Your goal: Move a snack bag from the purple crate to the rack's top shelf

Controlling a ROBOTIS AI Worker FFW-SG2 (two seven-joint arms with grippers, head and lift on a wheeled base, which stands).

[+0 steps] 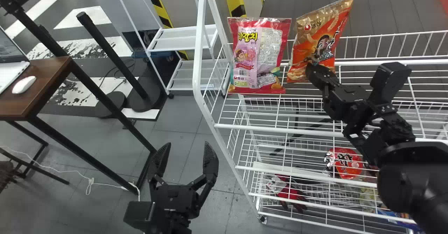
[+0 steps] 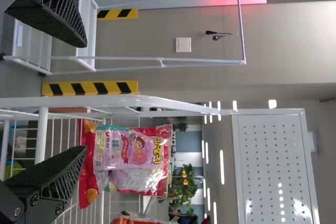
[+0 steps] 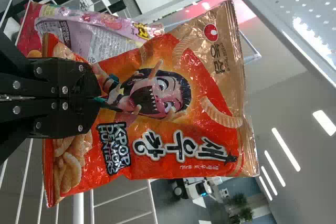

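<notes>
Nearest, the left arm's black gripper (image 1: 187,143) waits unused beside the rack, its two flat fingers spread with nothing between them; the right arm's black gripper (image 1: 309,67) is over the top shelf (image 1: 280,130) of the white wire rack (image 1: 199,52), pinching low on the face of the glossy orange-and-gold film snack bag (image 1: 316,34); that bag is roughly upright and leaning, and whether its bottom edge bears on the wires I cannot tell.

It should handle as a light, puffy pillow, soft in the film and brittle inside; the shiny skin may slip if the pinch is slack, while a hard squeeze could crush the pieces or pop a seam; the low, central hold on a gathered fold seems sound for setting it down, though the top may flop; for another grasp, the flat crimped top seam would spare the contents.

Just beside it stands the pink-and-red film snack bag (image 1: 248,52), easily nudged; farther back runs the raised white wire edge (image 1: 395,34), a likely backstop if the bag tips.
</notes>
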